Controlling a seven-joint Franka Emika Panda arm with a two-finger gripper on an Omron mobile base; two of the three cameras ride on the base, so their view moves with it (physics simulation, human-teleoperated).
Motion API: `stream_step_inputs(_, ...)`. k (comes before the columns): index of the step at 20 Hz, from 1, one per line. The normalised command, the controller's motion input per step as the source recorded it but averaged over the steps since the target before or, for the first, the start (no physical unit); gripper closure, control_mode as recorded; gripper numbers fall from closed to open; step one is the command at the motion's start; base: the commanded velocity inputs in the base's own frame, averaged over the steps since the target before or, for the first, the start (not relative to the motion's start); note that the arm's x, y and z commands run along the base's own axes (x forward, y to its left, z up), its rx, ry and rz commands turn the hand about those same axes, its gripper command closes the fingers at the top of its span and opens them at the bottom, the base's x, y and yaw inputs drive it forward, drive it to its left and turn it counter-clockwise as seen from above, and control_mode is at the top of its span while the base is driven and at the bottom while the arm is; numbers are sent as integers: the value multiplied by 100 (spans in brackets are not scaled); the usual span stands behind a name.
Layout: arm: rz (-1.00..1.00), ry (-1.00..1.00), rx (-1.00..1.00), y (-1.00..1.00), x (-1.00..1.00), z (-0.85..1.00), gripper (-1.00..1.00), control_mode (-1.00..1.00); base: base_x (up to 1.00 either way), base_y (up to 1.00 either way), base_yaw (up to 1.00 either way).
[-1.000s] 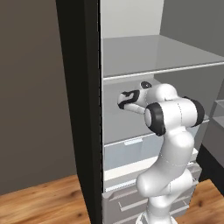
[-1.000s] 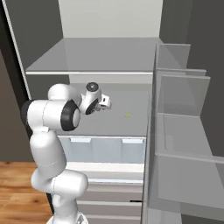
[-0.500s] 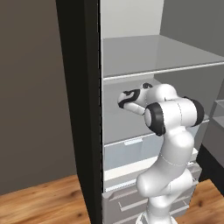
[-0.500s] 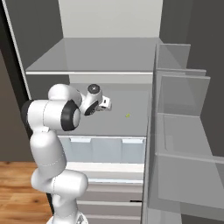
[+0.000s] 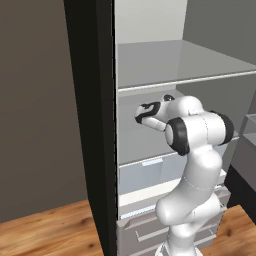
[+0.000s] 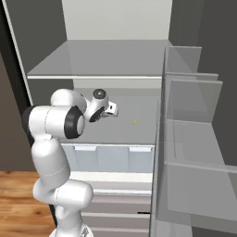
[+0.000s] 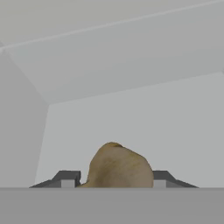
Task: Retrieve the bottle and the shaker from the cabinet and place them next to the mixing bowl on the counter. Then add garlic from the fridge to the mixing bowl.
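The arm reaches into the open fridge (image 6: 115, 60) at the level of its middle shelf (image 6: 134, 132), and the pincer (image 7: 113, 180) sits low over that pale grey shelf floor. In the hand view the garlic (image 7: 119, 166), a tan-brown lump, fills the space between the two dark fingertips (image 7: 67, 179), which stand just at its flanks; the jaws look drawn in to the garlic's width and appear to be holding it, though whether the pads press firmly cannot be told. From the left base view the pincer (image 5: 144, 113) is clear of the fridge's dark door edge (image 5: 90, 125) and under the shelf above. The risk from here is a shallow or off-centre hold: the garlic is rounded and could roll or squirt out as the arm lifts and backs out. A careless withdrawal could also knock the wrist against the upper shelf or the door edge, jarring the garlic loose before it reaches the mixing bowl.
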Motion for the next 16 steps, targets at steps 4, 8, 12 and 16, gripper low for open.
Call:
stream_step_inputs(4, 0, -10, 0, 0, -64, 0, 100, -100, 0, 0, 0)
stream_step_inputs(8, 0, -16, 0, 0, -99, 4, 100, -100, 0, 0, 0)
stream_step_inputs(12, 0, -4, 0, 0, -95, 31, 100, -100, 0, 0, 0)
stream_step_inputs(16, -1, 1, -4, -1, -89, 48, 100, -100, 0, 0, 0)
